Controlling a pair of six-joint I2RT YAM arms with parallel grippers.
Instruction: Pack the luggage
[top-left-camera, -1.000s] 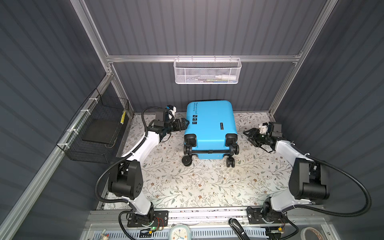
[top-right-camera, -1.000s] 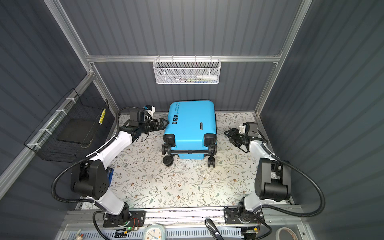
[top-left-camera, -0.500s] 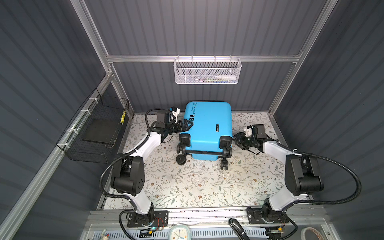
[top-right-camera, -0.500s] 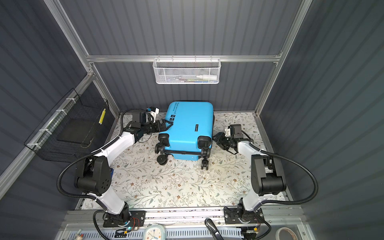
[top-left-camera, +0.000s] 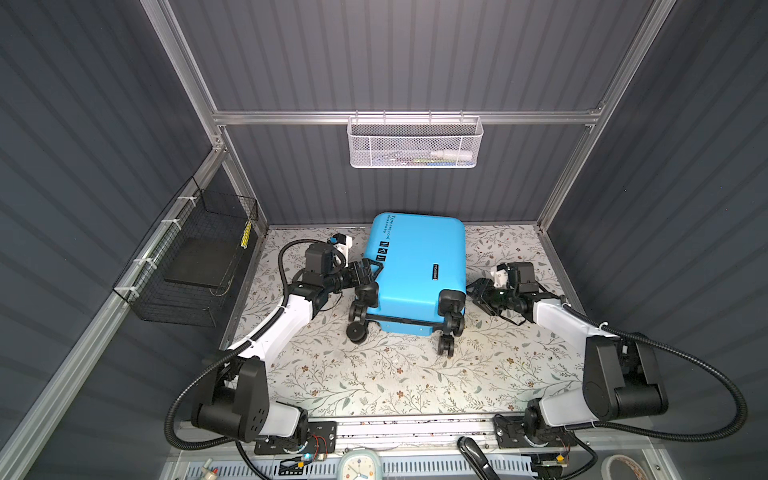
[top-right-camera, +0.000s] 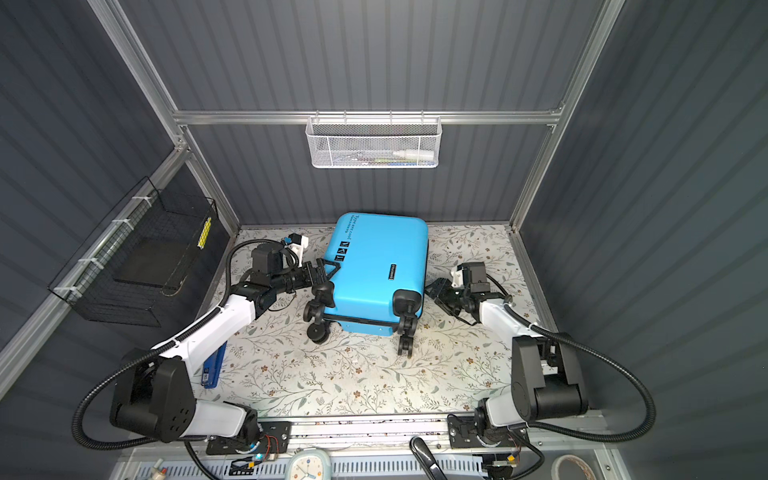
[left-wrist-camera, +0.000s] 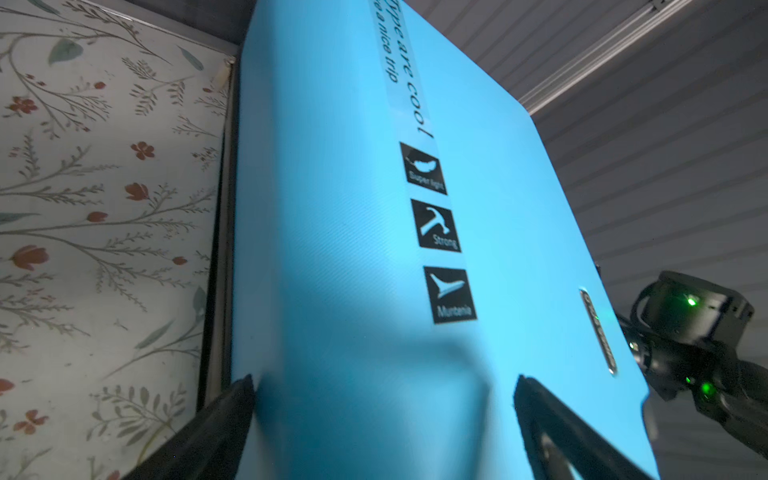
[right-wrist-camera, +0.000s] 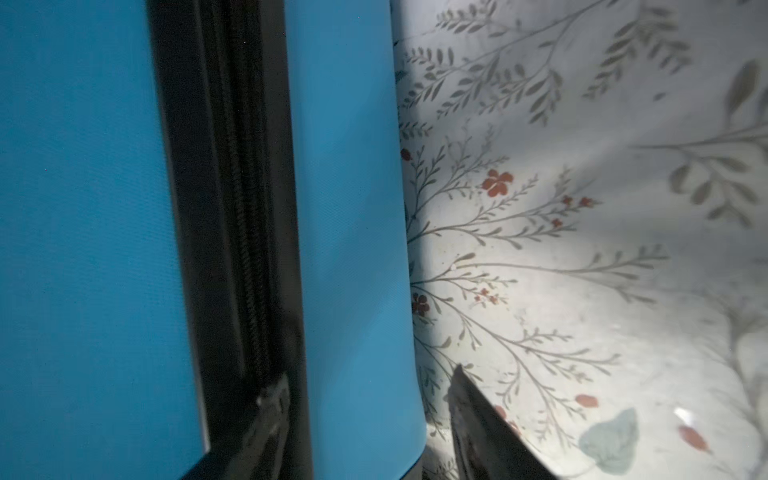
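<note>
Jaws of the left gripper (top-left-camera: 371, 272) stand wide open astride the left edge of the small bright blue hard-shell suitcase (top-left-camera: 415, 257), those of the right gripper (top-left-camera: 476, 294) parted about its lower shell by the zip (right-wrist-camera: 245, 208) (not clamped, as far as shows), sliding it from both sides toward the counter's front. It lies flat and shut at the back middle of the floral counter (top-left-camera: 374, 374), long axis front to back, slightly askew, black wheels (top-left-camera: 357, 332) toward the arms' bases.
</note>
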